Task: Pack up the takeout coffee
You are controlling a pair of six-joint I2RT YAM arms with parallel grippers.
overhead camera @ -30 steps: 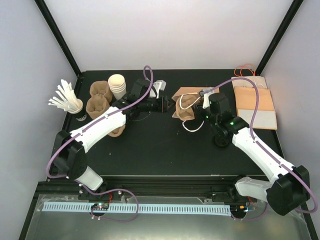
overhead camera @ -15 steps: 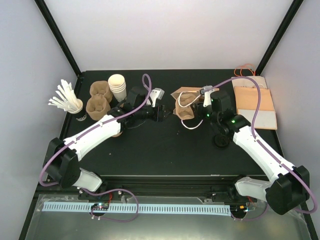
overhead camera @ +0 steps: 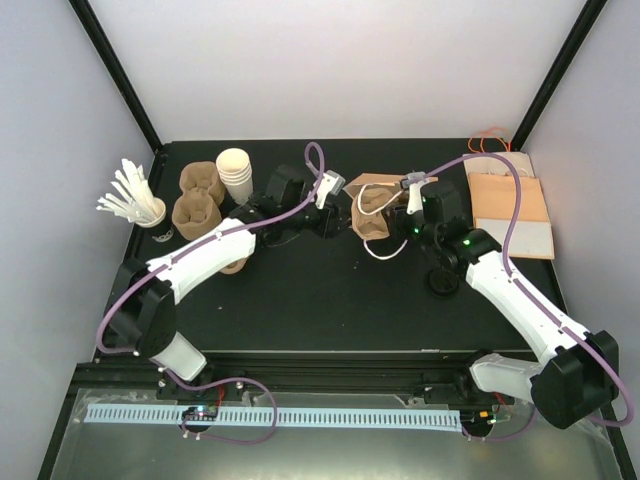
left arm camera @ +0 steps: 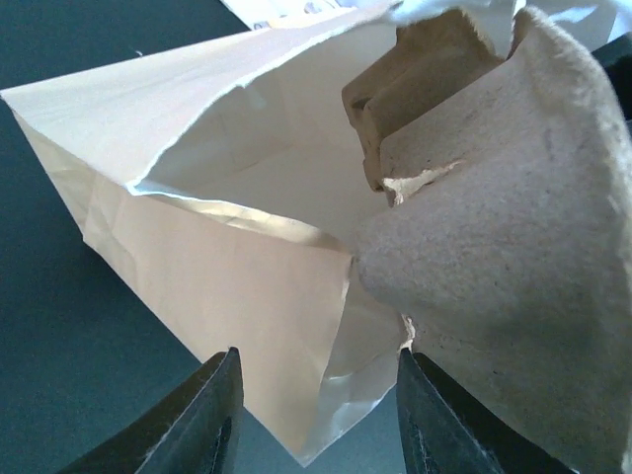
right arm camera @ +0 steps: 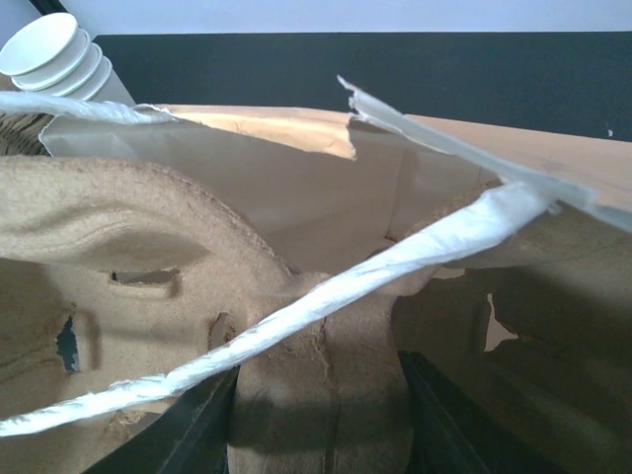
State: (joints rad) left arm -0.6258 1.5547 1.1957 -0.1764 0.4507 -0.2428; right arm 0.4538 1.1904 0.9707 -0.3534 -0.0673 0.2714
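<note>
Takeout coffee (overhead camera: 440,281) stands near-side of paper bag (left arm camera: 227,286), nearest R gripper (right arm camera: 321,425), busy clamping pulp carrier (right arm camera: 148,247); L gripper (left arm camera: 316,415) jaws apart, empty.

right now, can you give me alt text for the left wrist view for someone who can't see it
A brown paper bag stands upright on a dark table, its open mouth facing the camera. A pulp cup carrier fills the right side, reaching into the bag's mouth. The left claw hangs open at the bottom edge, holding nothing.
</note>
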